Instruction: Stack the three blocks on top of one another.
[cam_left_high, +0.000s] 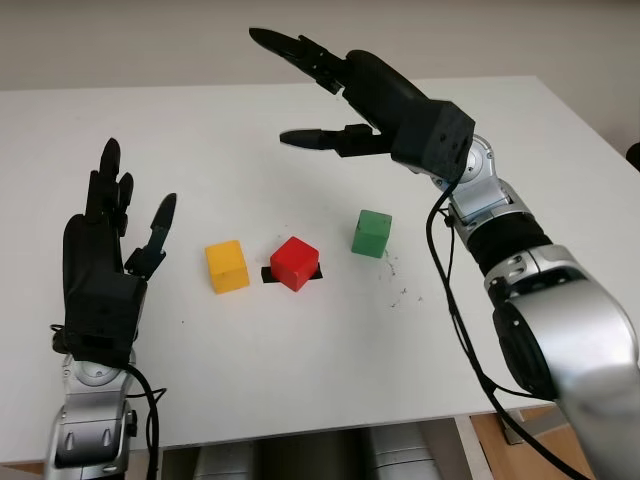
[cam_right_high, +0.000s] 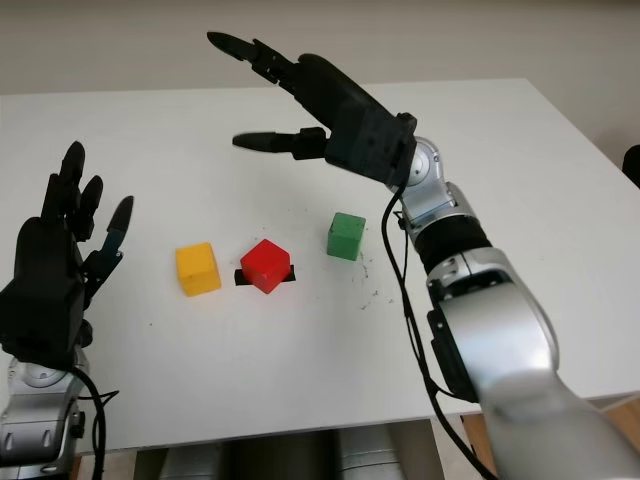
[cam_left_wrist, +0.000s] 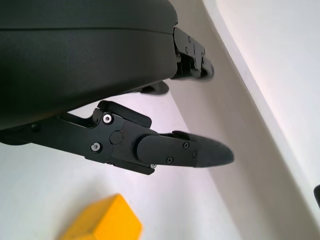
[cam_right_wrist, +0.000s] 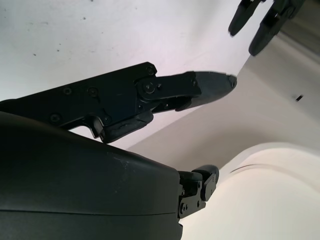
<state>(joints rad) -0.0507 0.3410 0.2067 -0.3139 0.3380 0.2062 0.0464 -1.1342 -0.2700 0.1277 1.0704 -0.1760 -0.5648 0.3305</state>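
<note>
Blocks sat apart in a row mid-table, yellow (cam_left_high: 227, 266), red (cam_left_high: 295, 263), green (cam_left_high: 371, 233), and my left hand (cam_left_high: 100, 262), open and empty, hovered just beside yellow while the right hand (cam_left_high: 375, 100) hung open above and beyond green.

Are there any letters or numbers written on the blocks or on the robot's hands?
None: no words, letters or numbers can be read anywhere.
Yellow block: plain faces.
Red block: plain faces.
Green block: plain faces.
Left hand and right hand: plain black, both open above the table.
</note>
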